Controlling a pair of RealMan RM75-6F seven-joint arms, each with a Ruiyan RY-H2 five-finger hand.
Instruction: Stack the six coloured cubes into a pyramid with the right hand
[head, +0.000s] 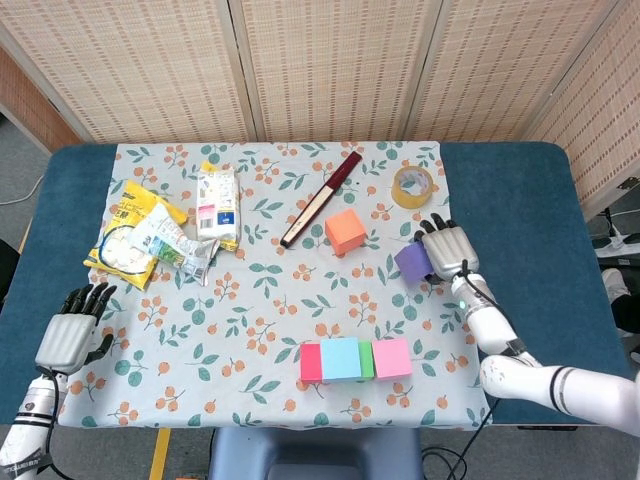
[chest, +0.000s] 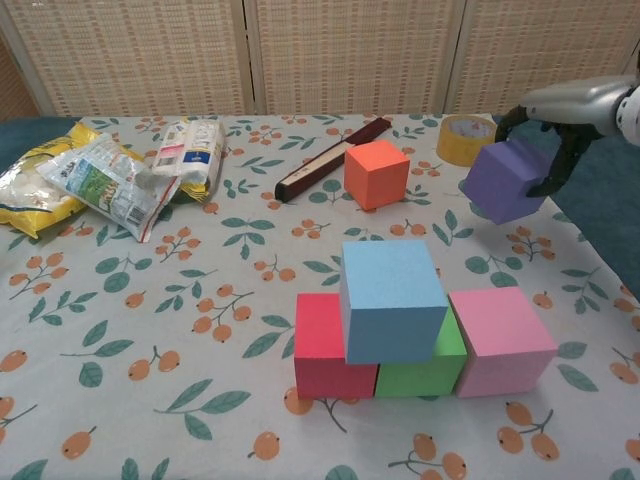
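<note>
text: none legible | snack packets (chest: 95, 175): print too small to read

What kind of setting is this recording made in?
Probably a staged indoor test space, not a home: a table under a floral cloth, woven folding screens behind it, and foam cubes beside snack packets.

Both views evenly, brightly lit from overhead; soft short shadows cast under objects; sharp focus, no glare.
</note>
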